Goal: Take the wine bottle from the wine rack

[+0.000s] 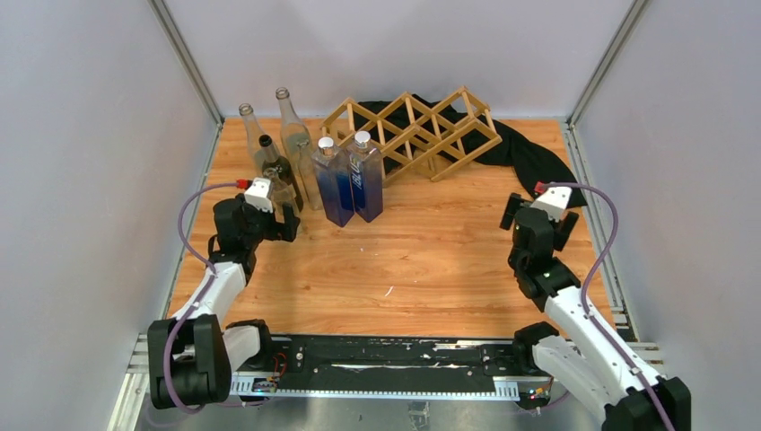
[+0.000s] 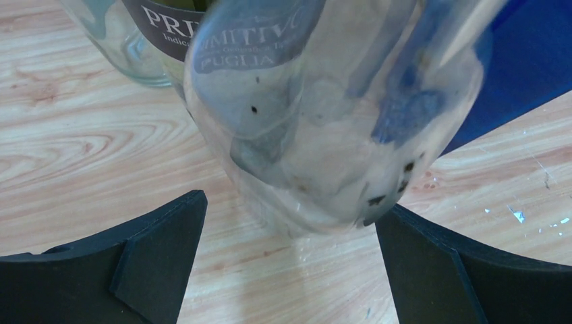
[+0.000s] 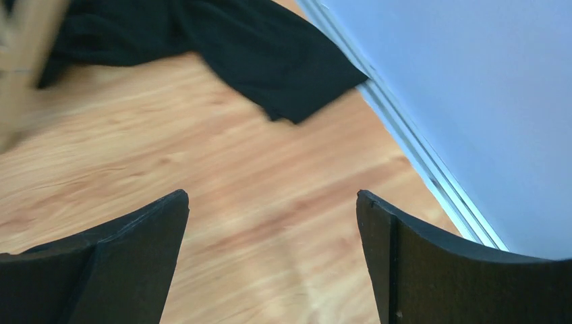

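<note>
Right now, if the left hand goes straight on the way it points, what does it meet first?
The clear glass bottle, most likely. It stands straight ahead of the open left hand, its base about level with the fingertips. The dark labelled bottle is behind it. The exact gap is hard to judge.

Left arm (image 1: 215, 292), right arm (image 1: 583, 323): white link shells, black joints. Purple cable (image 1: 182, 229) on each, red plug (image 1: 242, 182) at white wrist block (image 1: 258, 192). Black wedge-shaped pincer fingers (image 2: 158, 253).
</note>
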You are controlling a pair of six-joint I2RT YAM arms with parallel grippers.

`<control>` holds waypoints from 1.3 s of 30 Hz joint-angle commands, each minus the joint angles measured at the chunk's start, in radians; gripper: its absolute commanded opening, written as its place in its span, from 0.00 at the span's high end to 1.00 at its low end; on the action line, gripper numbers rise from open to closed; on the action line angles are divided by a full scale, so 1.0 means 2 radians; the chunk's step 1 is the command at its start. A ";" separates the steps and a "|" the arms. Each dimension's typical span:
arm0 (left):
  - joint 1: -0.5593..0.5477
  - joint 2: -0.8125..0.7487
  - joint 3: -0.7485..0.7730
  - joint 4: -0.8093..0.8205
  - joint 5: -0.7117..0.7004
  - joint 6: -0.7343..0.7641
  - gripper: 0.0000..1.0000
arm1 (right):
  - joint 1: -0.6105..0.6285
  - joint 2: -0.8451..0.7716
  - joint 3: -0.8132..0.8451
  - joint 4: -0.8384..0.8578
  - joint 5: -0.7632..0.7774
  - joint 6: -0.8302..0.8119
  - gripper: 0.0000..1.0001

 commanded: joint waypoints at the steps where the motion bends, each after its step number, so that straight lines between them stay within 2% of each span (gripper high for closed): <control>1: 0.004 0.020 -0.023 0.126 0.017 -0.011 0.00 | -0.087 0.014 -0.042 0.033 0.015 0.041 0.02; 6: 0.004 0.052 -0.042 0.211 0.000 -0.009 0.00 | -0.111 0.059 -0.083 0.113 0.038 0.009 0.00; 9: 0.004 0.066 -0.071 0.301 -0.021 -0.025 0.00 | -0.112 0.097 -0.098 0.165 0.054 -0.010 0.00; 12: 0.004 0.092 -0.104 0.375 -0.017 -0.035 0.00 | -0.114 0.111 -0.142 0.287 0.013 -0.057 0.00; 16: 0.004 0.138 -0.131 0.493 -0.015 -0.053 0.00 | -0.118 0.173 -0.146 0.350 -0.021 -0.067 0.00; 19: 0.004 0.120 -0.127 0.451 -0.014 -0.043 0.00 | -0.118 0.221 -0.154 0.417 -0.030 -0.091 0.00; 24: 0.000 0.126 -0.164 0.525 -0.041 -0.047 0.00 | -0.113 0.279 -0.176 0.518 -0.097 -0.142 0.00; 28: -0.047 0.174 -0.184 0.608 -0.087 -0.011 0.00 | -0.106 0.288 -0.187 0.543 -0.127 -0.158 0.00; 29: -0.049 0.169 -0.177 0.587 -0.093 -0.011 0.00 | -0.110 0.291 -0.192 0.547 -0.144 -0.158 0.00; 30: -0.050 0.155 -0.161 0.531 -0.099 -0.009 0.00 | -0.118 0.302 -0.195 0.553 -0.165 -0.152 0.00; 32: -0.050 0.143 -0.127 0.451 -0.112 -0.006 0.00 | -0.123 0.353 -0.188 0.614 -0.155 -0.164 0.00; 33: -0.050 0.155 -0.118 0.453 -0.119 -0.015 0.00 | -0.124 0.366 -0.180 0.619 -0.146 -0.164 0.00; 36: -0.051 0.156 -0.120 0.461 -0.117 -0.016 0.00 | -0.134 0.346 -0.160 0.544 -0.152 -0.142 0.00; 39: -0.051 0.157 -0.120 0.464 -0.118 -0.016 0.00 | -0.139 0.348 -0.158 0.548 -0.157 -0.141 0.00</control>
